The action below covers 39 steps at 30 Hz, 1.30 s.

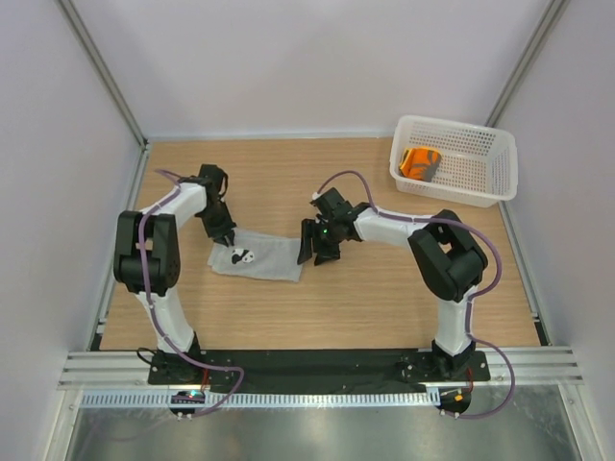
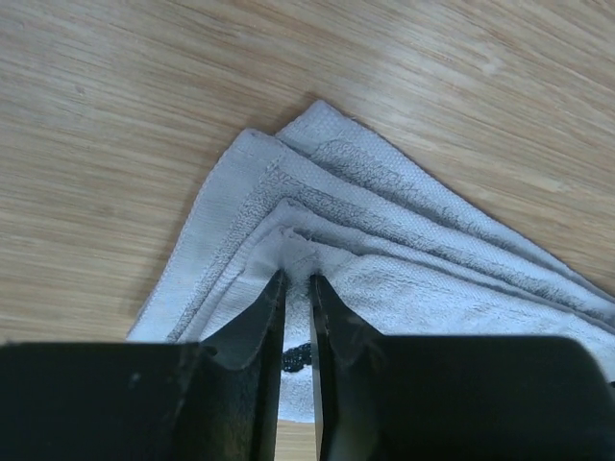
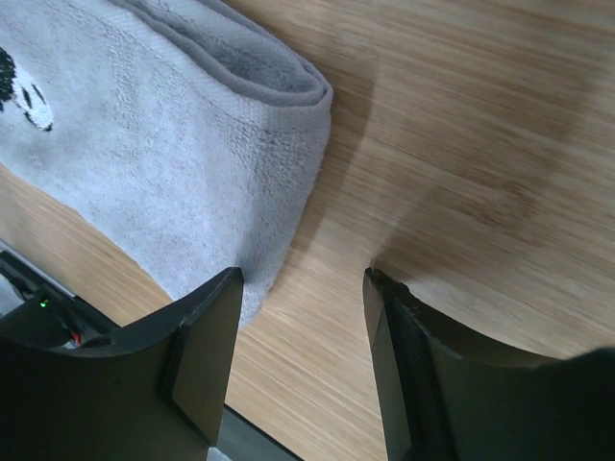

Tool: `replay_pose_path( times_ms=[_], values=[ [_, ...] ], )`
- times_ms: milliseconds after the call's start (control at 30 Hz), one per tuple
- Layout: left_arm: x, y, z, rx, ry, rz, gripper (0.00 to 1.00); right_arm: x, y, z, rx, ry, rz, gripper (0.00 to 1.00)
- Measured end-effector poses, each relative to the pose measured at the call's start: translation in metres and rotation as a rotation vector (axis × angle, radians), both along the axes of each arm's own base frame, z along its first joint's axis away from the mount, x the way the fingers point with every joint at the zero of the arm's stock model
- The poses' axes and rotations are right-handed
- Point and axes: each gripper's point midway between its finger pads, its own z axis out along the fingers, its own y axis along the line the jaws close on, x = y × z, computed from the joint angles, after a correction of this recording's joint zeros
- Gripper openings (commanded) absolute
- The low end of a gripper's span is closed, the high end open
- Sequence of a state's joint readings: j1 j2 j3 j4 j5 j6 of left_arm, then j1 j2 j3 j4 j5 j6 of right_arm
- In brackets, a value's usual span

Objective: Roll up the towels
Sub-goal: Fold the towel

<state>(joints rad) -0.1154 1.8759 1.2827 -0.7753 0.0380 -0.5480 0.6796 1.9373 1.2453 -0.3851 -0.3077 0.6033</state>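
Left gripper (image 2: 295,281) pinched a corner of the folded grey towel (image 2: 413,254), left of centre on the tabletop (image 1: 384,298); right gripper (image 3: 300,279) gaped at its other end. Rolling looked barely begun: next, curl that corner over evenly.

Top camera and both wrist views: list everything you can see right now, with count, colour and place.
grey towel: 1, light grey with a small black-and-white mark, folded flat on the table, left of centre, between the two grippers
orange towel: 1, orange, inside the basket
basket: 1, white with holes, far right corner of the table
table: 1, light wood, under everything
left gripper: 1, black, shut on the grey towel's far left corner
right gripper: 1, black, open at the grey towel's right edge, one finger over the cloth, the other over bare wood
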Motion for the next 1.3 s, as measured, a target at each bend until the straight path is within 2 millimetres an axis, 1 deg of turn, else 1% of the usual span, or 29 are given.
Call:
replay_pose_path(
  times_ms=[67, 133, 200, 233, 333, 367, 433, 467, 567, 667, 733, 800, 900, 967, 1000, 1033, 1100, 1133, 1200, 1300],
  values=[
    [0.002, 0.001, 0.000, 0.005, 0.006, -0.003, 0.16, -0.001, 0.002, 0.000, 0.019, 0.001, 0.001, 0.59],
    [0.010, 0.002, 0.002, 0.020, -0.001, -0.005, 0.16, -0.001, 0.003, 0.000, 0.033, -0.005, 0.001, 0.59],
    [0.026, 0.005, 0.007, 0.039, -0.028, -0.009, 0.16, -0.001, 0.003, 0.000, 0.043, -0.014, -0.002, 0.57],
    [0.030, 0.005, 0.008, 0.043, -0.038, -0.012, 0.16, -0.002, 0.003, 0.000, 0.046, -0.019, -0.002, 0.57],
    [0.051, 0.004, 0.015, 0.048, -0.074, -0.028, 0.15, -0.005, 0.001, -0.001, 0.042, -0.031, -0.001, 0.53],
    [0.057, 0.003, 0.016, 0.048, -0.083, -0.035, 0.15, -0.008, 0.001, -0.002, 0.038, -0.031, 0.001, 0.46],
    [0.069, 0.002, 0.017, 0.050, -0.099, -0.049, 0.13, -0.014, 0.000, -0.004, 0.023, -0.030, 0.007, 0.36],
    [0.075, 0.001, 0.018, 0.052, -0.106, -0.055, 0.12, -0.018, 0.000, -0.006, 0.017, -0.025, 0.011, 0.26],
    [0.080, -0.002, 0.020, 0.079, -0.120, -0.079, 0.13, -0.029, -0.002, -0.009, -0.014, -0.021, 0.022, 0.15],
    [0.072, -0.007, 0.030, 0.104, -0.138, -0.098, 0.13, -0.040, -0.009, -0.008, -0.061, -0.025, 0.032, 0.11],
    [0.061, -0.010, 0.045, 0.116, -0.166, -0.102, 0.13, -0.046, -0.013, -0.003, -0.089, -0.036, 0.039, 0.09],
    [0.049, -0.013, 0.065, 0.118, -0.206, -0.097, 0.15, -0.048, -0.014, 0.010, -0.097, -0.063, 0.047, 0.07],
    [0.027, -0.007, 0.089, 0.116, -0.263, -0.062, 0.15, -0.043, -0.002, 0.037, -0.049, -0.109, 0.060, 0.04],
    [0.017, -0.002, 0.095, 0.120, -0.279, -0.031, 0.15, -0.038, 0.014, 0.055, 0.015, -0.133, 0.078, 0.01],
    [0.011, 0.000, 0.093, 0.124, -0.272, -0.019, 0.25, -0.038, 0.022, 0.063, 0.052, -0.134, 0.093, 0.01],
    [0.006, 0.002, 0.089, 0.127, -0.262, -0.008, 0.32, -0.037, 0.030, 0.070, 0.085, -0.132, 0.108, 0.01],
    [-0.007, 0.005, 0.074, 0.132, -0.216, 0.017, 0.46, -0.034, 0.045, 0.079, 0.146, -0.129, 0.138, 0.01],
    [-0.015, 0.006, 0.065, 0.135, -0.189, 0.024, 0.48, -0.033, 0.053, 0.082, 0.173, -0.124, 0.154, 0.01],
    [-0.030, 0.008, 0.050, 0.139, -0.138, 0.045, 0.51, -0.029, 0.067, 0.079, 0.212, -0.108, 0.182, 0.01],
    [-0.046, 0.011, 0.041, 0.142, -0.103, 0.070, 0.52, -0.029, 0.079, 0.065, 0.234, -0.067, 0.212, 0.01]
  ],
)
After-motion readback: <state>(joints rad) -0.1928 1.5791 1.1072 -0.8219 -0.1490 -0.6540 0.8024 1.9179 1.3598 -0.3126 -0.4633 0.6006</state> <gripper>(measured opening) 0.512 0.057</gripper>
